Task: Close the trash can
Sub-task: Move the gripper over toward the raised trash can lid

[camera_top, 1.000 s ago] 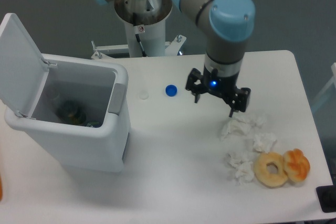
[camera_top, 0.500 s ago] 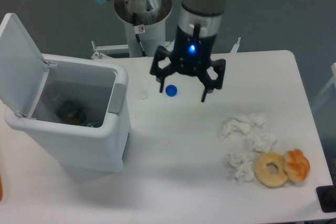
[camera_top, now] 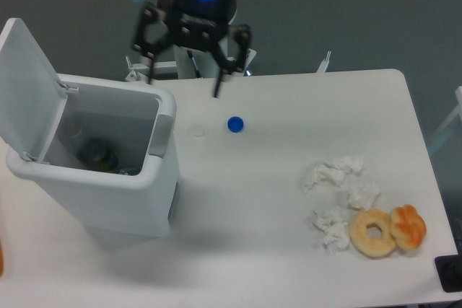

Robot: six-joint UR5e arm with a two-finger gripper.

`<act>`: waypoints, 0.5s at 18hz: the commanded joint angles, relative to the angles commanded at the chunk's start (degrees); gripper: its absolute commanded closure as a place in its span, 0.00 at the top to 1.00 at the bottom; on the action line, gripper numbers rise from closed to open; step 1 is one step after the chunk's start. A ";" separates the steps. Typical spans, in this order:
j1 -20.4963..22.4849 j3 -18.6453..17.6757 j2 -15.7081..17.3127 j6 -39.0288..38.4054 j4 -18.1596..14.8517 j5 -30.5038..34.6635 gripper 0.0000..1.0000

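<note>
The trash can (camera_top: pixel 108 185) is a large white bin at the left of the table. Its flat lid (camera_top: pixel 25 84) stands open, tilted up and back on the left side. The grey tab (camera_top: pixel 162 135) is on its right wall. Some rubbish lies inside at the bottom. My gripper (camera_top: pixel 186 81) is open and empty, high above the table's back edge, just right of the can's far right corner, fingers pointing down.
A blue bottle cap (camera_top: pixel 234 124) and a clear cap (camera_top: pixel 196 130) lie right of the can. Crumpled tissues (camera_top: pixel 339 185), a bagel (camera_top: pixel 374 233) and an orange pastry (camera_top: pixel 408 225) lie at the front right. The robot's base (camera_top: pixel 195 41) stands behind the table.
My gripper has moved left and up, from above the tissues past the blue cap to beside the can's far right corner. It stays open. The lid has not moved.
</note>
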 joint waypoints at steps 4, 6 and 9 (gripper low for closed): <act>-3.69 0.18 0.00 -4.03 1.40 -0.18 1.00; -5.89 0.09 0.00 -6.84 2.81 -0.18 1.00; -9.05 0.09 -0.17 -7.82 3.95 -0.18 1.00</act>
